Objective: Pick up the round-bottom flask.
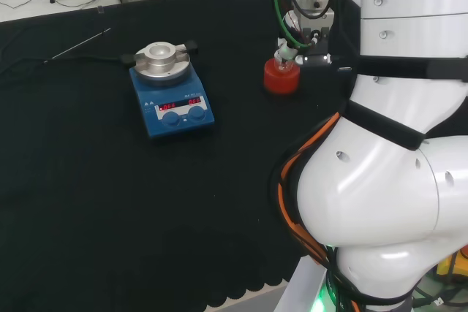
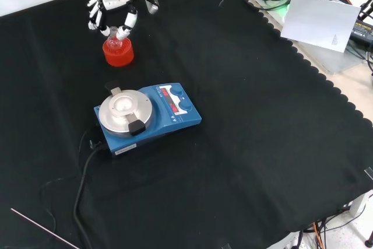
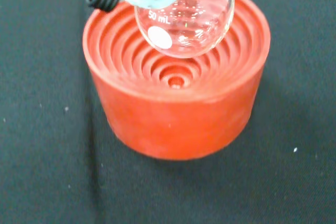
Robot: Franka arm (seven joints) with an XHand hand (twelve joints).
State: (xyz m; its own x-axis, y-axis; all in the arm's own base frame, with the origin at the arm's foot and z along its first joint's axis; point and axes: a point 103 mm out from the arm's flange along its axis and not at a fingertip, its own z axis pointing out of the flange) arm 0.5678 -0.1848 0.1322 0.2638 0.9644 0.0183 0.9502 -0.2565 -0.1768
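Black-clothed desk [image 2: 262,144] spread wide beneath everything. White arm links [image 1: 387,173] bulking at the right of the head view, reaching down toward the far side of the front view. Blue hotplate stirrer [image 2: 148,118] with a round metal top near the middle of the front view, well apart from the stand, a black cable trailing off toward the near left. Red ribbed stand [image 2: 118,52] at the far left of the front view, upright on the cloth. Hand [image 2: 113,7] poised directly above the stand, pointing down, fingers [image 2: 130,23] curled in and pinching the neck of the round-bottom flask [image 3: 184,19]. Clear bulb hanging just above the stand's ribbed hollow in the wrist view; contact with the ribs impossible to judge.
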